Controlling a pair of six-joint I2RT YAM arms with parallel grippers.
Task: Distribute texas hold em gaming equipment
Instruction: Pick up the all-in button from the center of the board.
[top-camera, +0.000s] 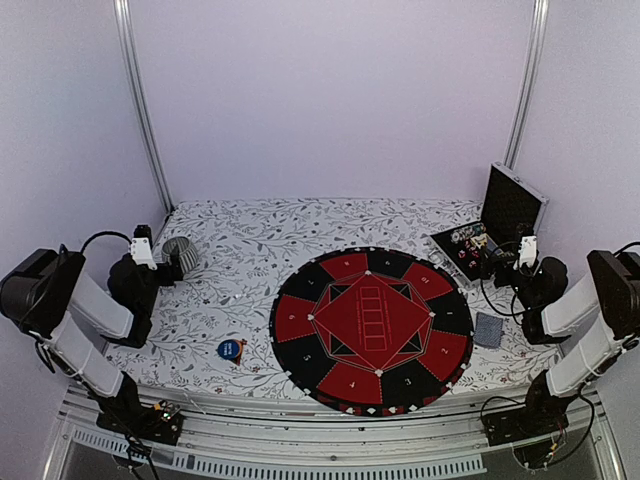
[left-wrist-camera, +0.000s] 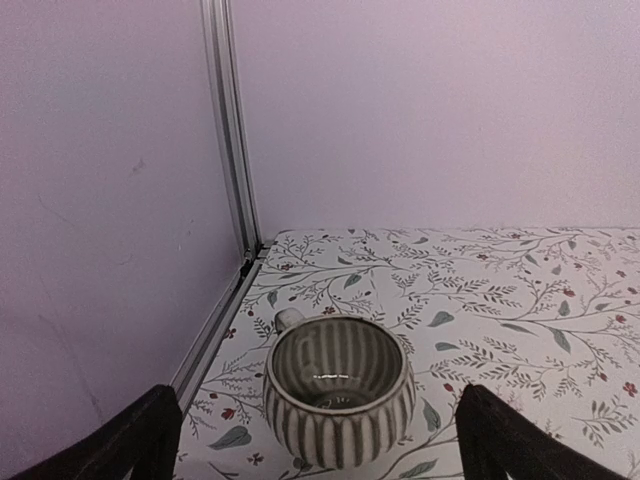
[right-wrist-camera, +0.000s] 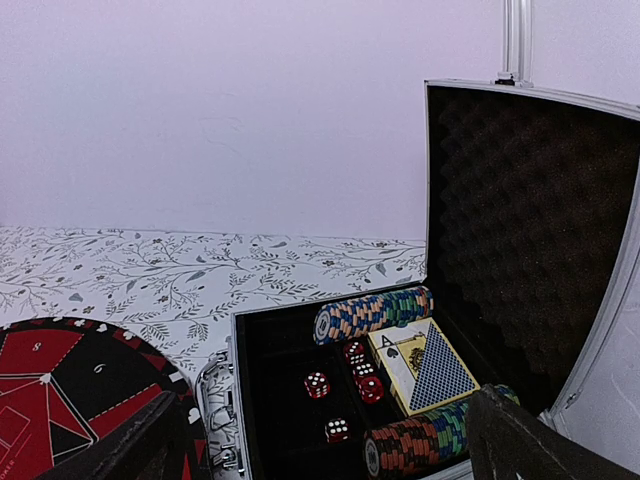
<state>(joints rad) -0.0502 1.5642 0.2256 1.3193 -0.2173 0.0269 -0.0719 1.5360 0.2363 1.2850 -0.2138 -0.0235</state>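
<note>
A blue disc (top-camera: 230, 349) lies on the cloth at front left, with a small orange-dark piece (top-camera: 241, 345) touching its right side. A grey-blue backed card stack (top-camera: 488, 329) lies right of the mat. The open case (top-camera: 497, 222) holds two rows of poker chips (right-wrist-camera: 372, 313) (right-wrist-camera: 430, 440), a card deck (right-wrist-camera: 425, 365) and red dice (right-wrist-camera: 316, 385). My right gripper (top-camera: 497, 262) is open and empty just in front of the case; its fingers (right-wrist-camera: 525, 440) frame it. My left gripper (top-camera: 163, 266) is open and empty, its fingers (left-wrist-camera: 130, 440) above and short of a striped cup.
The large round red-and-black mat (top-camera: 372, 328) fills the middle right of the floral cloth. The striped ceramic cup (left-wrist-camera: 338, 388) stands at far left near the wall rail (left-wrist-camera: 225, 130). The case lid (right-wrist-camera: 530, 220) stands upright at the back right.
</note>
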